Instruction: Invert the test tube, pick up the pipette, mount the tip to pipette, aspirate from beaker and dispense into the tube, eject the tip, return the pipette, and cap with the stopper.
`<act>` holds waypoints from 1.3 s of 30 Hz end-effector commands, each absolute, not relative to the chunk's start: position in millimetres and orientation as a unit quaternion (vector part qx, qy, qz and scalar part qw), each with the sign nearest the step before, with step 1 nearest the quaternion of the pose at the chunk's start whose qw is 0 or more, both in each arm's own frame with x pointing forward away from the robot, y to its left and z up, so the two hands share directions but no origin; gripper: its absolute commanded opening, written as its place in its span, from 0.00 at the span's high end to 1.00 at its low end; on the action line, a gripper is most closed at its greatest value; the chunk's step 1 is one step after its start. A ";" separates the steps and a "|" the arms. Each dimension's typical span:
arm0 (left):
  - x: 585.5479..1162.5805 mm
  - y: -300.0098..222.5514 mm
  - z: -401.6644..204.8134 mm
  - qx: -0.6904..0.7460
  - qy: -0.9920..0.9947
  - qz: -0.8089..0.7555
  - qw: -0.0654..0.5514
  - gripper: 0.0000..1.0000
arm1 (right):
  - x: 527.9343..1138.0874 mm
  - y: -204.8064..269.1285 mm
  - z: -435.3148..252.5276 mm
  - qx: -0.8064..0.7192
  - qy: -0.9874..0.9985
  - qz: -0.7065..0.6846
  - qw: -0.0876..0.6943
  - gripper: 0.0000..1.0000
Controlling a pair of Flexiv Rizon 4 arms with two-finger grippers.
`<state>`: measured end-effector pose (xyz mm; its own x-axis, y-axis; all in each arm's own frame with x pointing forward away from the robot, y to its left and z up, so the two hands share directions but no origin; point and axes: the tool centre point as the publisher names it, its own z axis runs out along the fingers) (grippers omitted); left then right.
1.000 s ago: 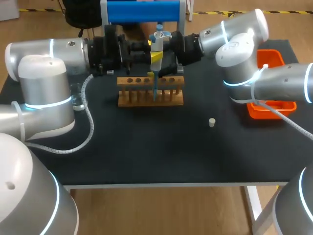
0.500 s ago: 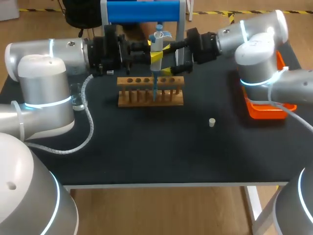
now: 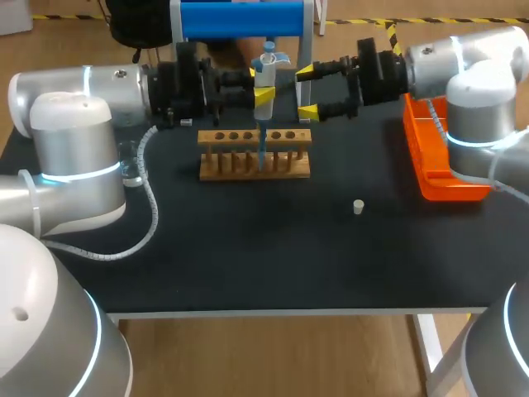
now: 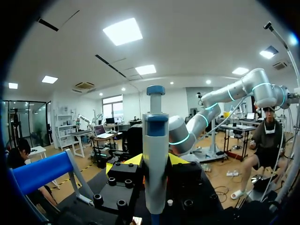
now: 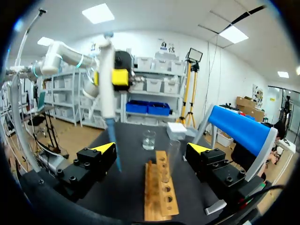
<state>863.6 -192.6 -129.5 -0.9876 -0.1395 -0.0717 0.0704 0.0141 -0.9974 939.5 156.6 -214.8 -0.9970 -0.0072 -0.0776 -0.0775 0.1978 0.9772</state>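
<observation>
Clamping the pipette (image 3: 266,68), left claw (image 3: 261,96) (fingers (image 4: 133,161) partly hidden behind it)

A lab bench in a robot lab is indicated. A pipette (image 4: 155,168) is clamped in the left pincer (image 4: 151,161). A wooden test tube rack (image 5: 161,192) and a glass beaker (image 5: 149,139) are seen ahead of the right pincer (image 5: 153,150) on a black table (image 3: 273,256). An orange tray (image 3: 438,169) is set behind that pincer.

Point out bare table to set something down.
Bare: the broad strip between wooden rack and near table edge, left of the stopper; also between stopper and orange tray. Crowded: above the rack, left gripper holding the pipette, right gripper open beside it.
</observation>
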 end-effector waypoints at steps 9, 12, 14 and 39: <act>863.6 -192.7 -129.3 -0.024 0.708 -0.702 0.075 1.00 | 893.8 141.0 -196.4 -0.019 0.734 0.679 -0.013 0.00; 863.6 -192.7 -129.3 -0.024 0.708 -0.702 0.075 1.00 | 883.5 144.4 -193.7 -0.020 0.723 0.690 -0.019 0.00; 863.6 -192.7 -129.3 -0.024 0.708 -0.702 0.075 1.00 | 878.1 146.3 -191.8 -0.020 0.719 0.694 -0.021 0.00; 863.6 -192.7 -129.3 -0.024 0.708 -0.702 0.075 1.00 | 859.2 199.0 -176.5 -0.047 0.699 0.713 -0.038 0.00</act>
